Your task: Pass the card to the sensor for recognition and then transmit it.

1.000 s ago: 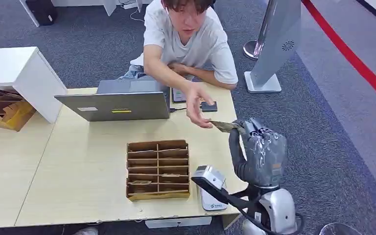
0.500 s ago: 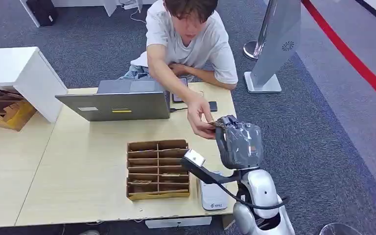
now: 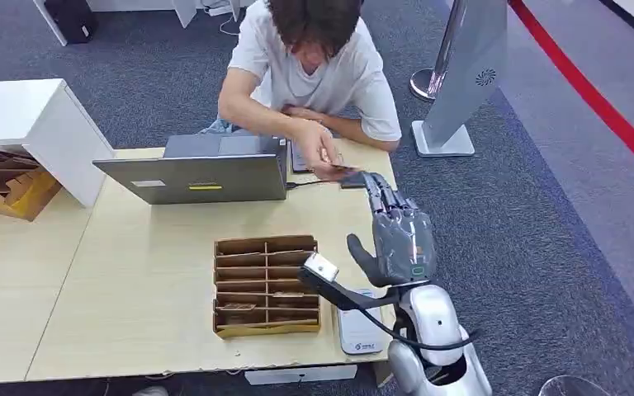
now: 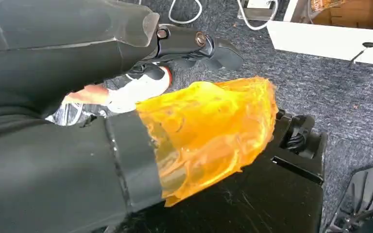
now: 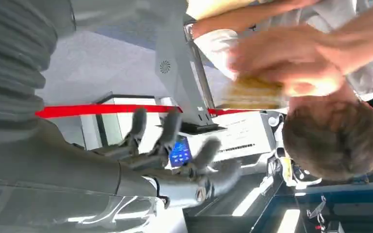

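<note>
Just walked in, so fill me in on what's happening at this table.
A handover is finishing. The robot's right hand is raised over the table with fingers spread and nothing in it. The seated person's hand now holds the card beside the laptop. A cardboard card organizer sits mid-table, and a white sensor device lies by the near edge.

Honestly I can't read any text from here. The laptop (image 3: 191,176) has a white sticker and a yellow one, and the white sensor (image 3: 358,332) has a small blue mark, maybe a logo, all too tiny to read.
</note>
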Controlling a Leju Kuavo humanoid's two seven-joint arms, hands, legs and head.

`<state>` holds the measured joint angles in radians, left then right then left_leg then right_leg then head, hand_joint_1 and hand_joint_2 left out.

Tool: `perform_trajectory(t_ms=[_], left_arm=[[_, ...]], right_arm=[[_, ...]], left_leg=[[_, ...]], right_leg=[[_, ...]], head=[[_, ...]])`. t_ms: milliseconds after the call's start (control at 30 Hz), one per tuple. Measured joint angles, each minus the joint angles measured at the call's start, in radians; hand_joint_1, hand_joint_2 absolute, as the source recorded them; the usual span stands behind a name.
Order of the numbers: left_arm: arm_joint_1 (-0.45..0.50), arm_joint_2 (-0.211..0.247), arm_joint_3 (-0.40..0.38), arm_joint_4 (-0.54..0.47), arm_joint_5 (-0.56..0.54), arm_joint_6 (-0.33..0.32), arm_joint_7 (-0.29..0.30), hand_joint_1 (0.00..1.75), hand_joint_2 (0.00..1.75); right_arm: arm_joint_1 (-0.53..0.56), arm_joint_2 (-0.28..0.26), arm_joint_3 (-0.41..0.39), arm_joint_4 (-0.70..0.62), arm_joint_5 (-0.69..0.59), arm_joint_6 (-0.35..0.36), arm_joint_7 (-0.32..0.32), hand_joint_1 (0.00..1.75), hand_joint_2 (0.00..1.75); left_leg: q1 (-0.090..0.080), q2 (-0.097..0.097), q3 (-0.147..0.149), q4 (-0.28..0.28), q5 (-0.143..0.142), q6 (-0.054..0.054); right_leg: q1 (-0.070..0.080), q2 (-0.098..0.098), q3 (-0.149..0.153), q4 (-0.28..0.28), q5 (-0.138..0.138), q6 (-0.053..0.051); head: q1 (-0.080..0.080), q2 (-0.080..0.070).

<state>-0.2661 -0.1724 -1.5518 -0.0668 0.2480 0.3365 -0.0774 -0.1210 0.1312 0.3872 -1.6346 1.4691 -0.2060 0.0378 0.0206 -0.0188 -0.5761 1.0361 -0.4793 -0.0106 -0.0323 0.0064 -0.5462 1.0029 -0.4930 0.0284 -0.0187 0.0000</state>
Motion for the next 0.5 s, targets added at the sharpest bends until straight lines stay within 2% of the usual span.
perform_trajectory(t_ms=[500], left_arm=[[0.000,0.005,0.000,-0.003,0.000,0.002,0.000,0.00,0.00]], right_arm=[[0.000,0.000,0.006,0.000,0.000,-0.003,0.000,0.00,0.00]], left_leg=[[0.000,0.000,0.000,0.000,0.000,0.000]], right_leg=[[0.000,0.000,0.000,0.000,0.000,0.000]], head=[[0.000,0.000]])
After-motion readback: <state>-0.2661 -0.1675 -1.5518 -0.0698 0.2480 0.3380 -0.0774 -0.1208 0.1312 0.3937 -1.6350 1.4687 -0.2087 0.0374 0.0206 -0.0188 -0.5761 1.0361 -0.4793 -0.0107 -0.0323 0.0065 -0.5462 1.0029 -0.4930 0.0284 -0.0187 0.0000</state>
